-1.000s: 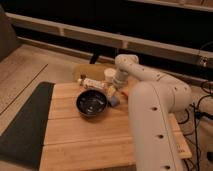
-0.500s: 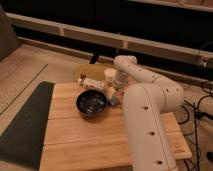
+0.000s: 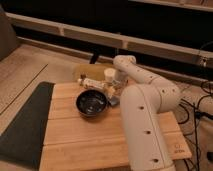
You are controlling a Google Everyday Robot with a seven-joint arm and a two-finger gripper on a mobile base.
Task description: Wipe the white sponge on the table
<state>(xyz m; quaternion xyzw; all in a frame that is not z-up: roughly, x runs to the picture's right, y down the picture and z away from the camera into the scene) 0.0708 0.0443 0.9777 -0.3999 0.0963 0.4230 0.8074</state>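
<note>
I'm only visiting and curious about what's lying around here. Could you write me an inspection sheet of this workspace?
Surface: table, light wooden planks.
Job's things: white sponge, upright near the far edge.
Clutter: black bowl; blue-grey pad right of it; bottle-like item lying behind the bowl.
Grippers: end effector low at the table's far side, between sponge and pad.
Cables: cables on the floor, right.
Surroundings: floor mat, dark, left of the table.

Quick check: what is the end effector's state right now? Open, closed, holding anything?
End effector: cannot be told; it is low at the far edge of the table, right of the black bowl, near the white sponge.
</note>
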